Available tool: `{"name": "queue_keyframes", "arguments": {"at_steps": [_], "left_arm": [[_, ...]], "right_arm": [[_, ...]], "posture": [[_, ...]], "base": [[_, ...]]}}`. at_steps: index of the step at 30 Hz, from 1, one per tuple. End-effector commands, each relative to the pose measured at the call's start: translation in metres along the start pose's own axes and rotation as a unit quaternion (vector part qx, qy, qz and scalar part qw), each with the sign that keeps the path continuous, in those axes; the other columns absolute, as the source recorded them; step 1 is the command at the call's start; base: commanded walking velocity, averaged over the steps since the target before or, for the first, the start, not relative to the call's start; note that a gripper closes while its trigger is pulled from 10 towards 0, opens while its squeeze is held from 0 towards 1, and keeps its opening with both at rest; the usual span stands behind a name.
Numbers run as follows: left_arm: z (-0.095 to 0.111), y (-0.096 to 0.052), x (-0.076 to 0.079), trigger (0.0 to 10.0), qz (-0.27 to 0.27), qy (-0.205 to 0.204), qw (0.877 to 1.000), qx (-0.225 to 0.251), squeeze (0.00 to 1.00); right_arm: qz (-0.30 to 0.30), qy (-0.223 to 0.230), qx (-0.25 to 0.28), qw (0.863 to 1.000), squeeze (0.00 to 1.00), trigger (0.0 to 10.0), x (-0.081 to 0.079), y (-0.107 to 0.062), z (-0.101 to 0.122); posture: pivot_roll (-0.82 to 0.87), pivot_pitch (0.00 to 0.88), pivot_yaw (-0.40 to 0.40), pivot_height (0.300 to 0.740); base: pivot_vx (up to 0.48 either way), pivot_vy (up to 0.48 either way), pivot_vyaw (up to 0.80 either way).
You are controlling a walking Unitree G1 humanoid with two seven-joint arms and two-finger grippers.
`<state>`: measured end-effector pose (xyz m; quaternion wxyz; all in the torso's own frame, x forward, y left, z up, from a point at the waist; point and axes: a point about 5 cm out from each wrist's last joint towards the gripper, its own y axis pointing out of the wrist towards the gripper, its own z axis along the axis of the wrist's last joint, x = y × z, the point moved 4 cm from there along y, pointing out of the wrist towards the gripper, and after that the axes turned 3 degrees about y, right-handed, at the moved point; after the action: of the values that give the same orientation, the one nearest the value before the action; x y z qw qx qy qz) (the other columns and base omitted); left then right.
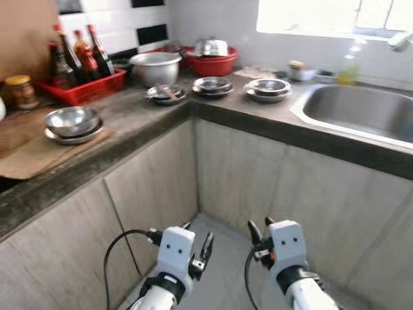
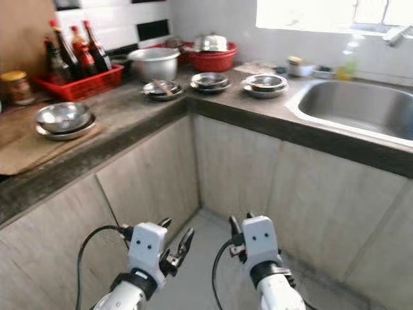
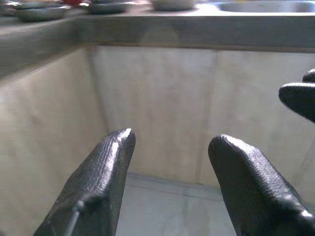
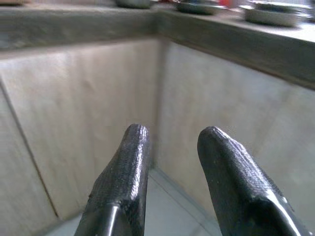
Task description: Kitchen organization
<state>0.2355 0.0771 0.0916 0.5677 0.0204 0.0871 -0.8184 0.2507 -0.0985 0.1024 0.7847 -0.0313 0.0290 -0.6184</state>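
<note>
Both arms are held low in front of the corner cabinet, below the L-shaped stone counter (image 1: 148, 129). My left gripper (image 1: 197, 237) is open and holds nothing; its fingers (image 3: 106, 167) point at the cabinet panels. My right gripper (image 1: 261, 227) is also open and empty, with a narrower gap between its fingers (image 4: 130, 157). On the counter above stand steel bowls: a stack on the left (image 1: 71, 123), a plate (image 1: 165, 94) with something on it, and two stacks (image 1: 212, 85) (image 1: 268, 88) near the corner. A large steel pot (image 1: 155, 67) stands behind them.
A red crate of sauce bottles (image 1: 80, 81) and a jar (image 1: 20, 92) sit at the back left. A red basin with a lid (image 1: 213, 61) is in the corner. A steel sink (image 1: 368, 110) with a green bottle (image 1: 349, 68) and a tap (image 1: 400, 40) lies right.
</note>
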Motion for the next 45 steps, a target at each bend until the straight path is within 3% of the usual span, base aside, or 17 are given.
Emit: {"name": "queue_keyframes", "arguments": {"at_steps": [1,16,45], "left_arm": [[0.0048,0.0023,0.0034,10.0,-0.005,0.003,1.0,0.007,0.0],[0.0034,0.0039,-0.0001,10.0,-0.003,0.002,1.0,0.002,0.0],[0.0015,0.0074,-0.0022,10.0,0.006,0.001,1.0,-0.011,0.0]], "right_arm": [[-0.005,-0.003,0.003,1.0,0.0,10.0,0.0039,-0.002,0.0019],[-0.003,0.002,0.01,1.0,0.0,10.0,0.0022,0.001,0.0037],[0.0,0.001,0.01,1.0,0.0,10.0,0.0009,0.0054,0.0028]], "posture": [[0.1,0.0,-0.012,0.74],[0.11,0.0,-0.015,0.74],[0.11,0.001,-0.011,0.74]], "base": [[0.472,0.0,0.0],[0.433,0.0,0.0],[0.0,-0.04,0.8]]}}
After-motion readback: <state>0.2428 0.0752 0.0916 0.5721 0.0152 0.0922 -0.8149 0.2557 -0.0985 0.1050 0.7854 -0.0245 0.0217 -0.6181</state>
